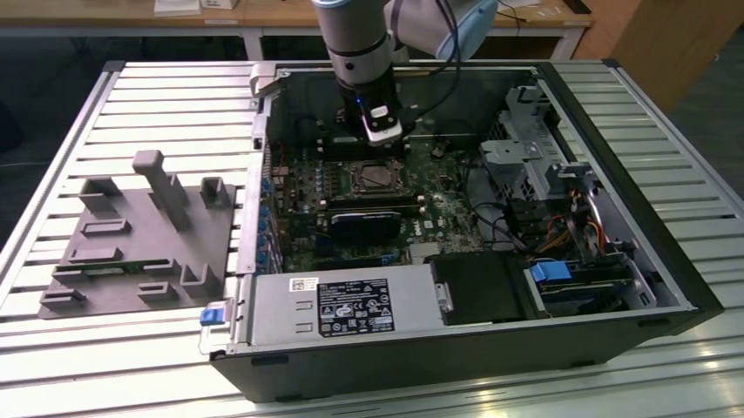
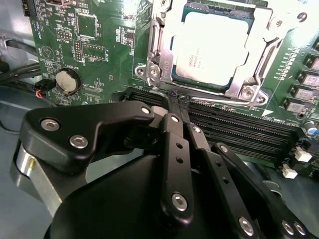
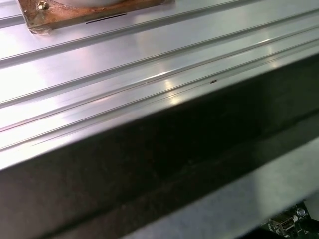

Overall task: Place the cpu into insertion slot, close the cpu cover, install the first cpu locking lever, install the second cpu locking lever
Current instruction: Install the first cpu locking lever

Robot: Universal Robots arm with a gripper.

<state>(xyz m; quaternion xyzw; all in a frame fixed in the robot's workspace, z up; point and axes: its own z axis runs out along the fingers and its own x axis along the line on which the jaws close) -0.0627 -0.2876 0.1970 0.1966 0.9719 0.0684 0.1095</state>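
The cpu (image 2: 212,45) lies seated in the insertion slot (image 1: 348,179). The cpu cover (image 2: 164,50) is folded down over it, and the chip's pale face shows through the square window. By that evidence, the first two steps look done.

The levers are harder to judge. In the second wrist view a thin rod (image 2: 214,98) runs along the socket edge nearest the claw (image 2: 175,102). It may be one locking lever, but I cannot tell whether it is latched or where the other one sits. I would count the lever work as open.

The claw is pressed together, its fingertips (image 2: 172,107) meeting right at that socket corner, above the memory slots (image 2: 239,129). Whether they nip the rod or merely press near it cannot be made out.

In the exterior view the arm reaches straight down into the open computer case (image 1: 465,366), which lies on the slatted tabletop (image 1: 152,96).

- **Close around the socket:** the black finned block (image 1: 366,222) and a coin battery (image 2: 67,79) on the green board (image 2: 99,45).
- **Further off:** the grey power supply (image 1: 337,305), and loose cables (image 1: 546,231) toward the exterior view's right.
- **Outside the case:** a grey fixture (image 1: 139,235) right beside it on the exterior view's left.
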